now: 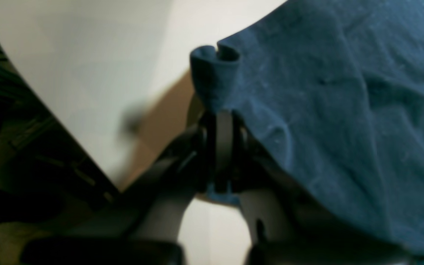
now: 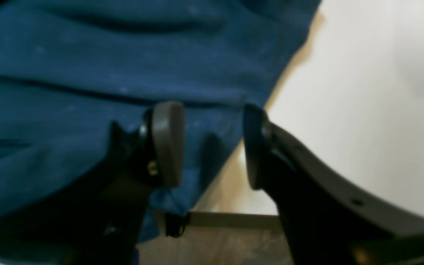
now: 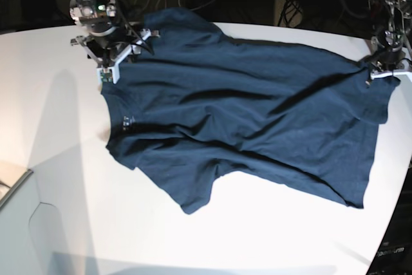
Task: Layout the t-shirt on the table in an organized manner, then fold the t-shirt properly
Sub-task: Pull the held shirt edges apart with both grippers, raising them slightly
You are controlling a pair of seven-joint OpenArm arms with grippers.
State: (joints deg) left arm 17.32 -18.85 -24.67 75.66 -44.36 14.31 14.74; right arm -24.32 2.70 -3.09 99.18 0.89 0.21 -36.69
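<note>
On the white worktop [image 3: 64,178] the navy t-shirt [image 3: 244,127] lies spread and rumpled. The left hand [image 1: 217,121] is clamped on a bunched fold of its hem; the right hand [image 2: 212,145] stands apart, empty, above the shirt's edge.

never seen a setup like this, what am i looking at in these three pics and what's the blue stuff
This is a robot with two arms working over a white table. The wide picture comes from a fixed camera looking across the table. The other two come from small cameras on the arms' wrists, looking along the grippers, which is why they are so close and blurry.

The blue stuff is a dark navy t-shirt, spread out but wrinkled. The left gripper, on the wide picture's right, is shut on a bunched bit of the shirt's edge. The right gripper, on the wide picture's left, stands open at another edge of the shirt, holding nothing.
</note>
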